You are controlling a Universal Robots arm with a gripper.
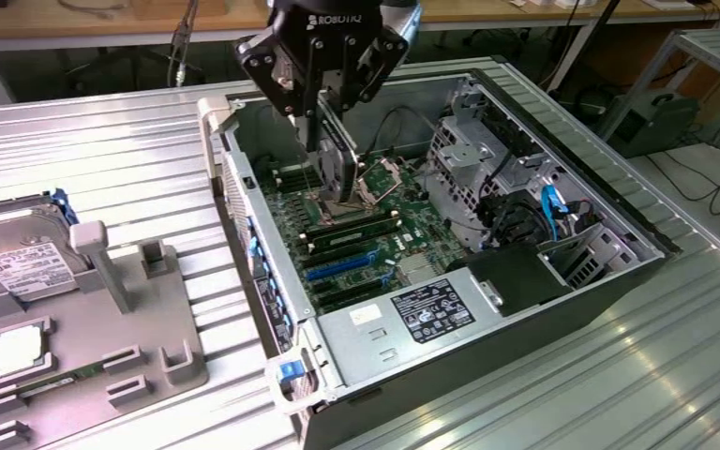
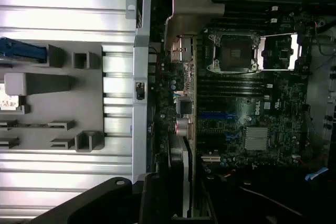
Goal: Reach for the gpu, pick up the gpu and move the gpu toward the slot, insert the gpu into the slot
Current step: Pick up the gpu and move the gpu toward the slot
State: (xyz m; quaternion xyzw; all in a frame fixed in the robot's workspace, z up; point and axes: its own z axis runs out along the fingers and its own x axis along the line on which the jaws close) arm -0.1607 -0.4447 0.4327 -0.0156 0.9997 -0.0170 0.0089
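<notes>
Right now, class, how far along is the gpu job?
Done: the gpu is picked up and over the open case. In hand: the end effector grips it upright over the green motherboard. Left: it is not yet seated in the blue slot.

gpu (image 1: pixel 338 173): dull metal bracket (image 2: pixel 191 9); table (image 1: pixel 110 159): ribbed shiny metal.

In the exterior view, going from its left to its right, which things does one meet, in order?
hard drive → grey holder → gpu → blue cables
</notes>
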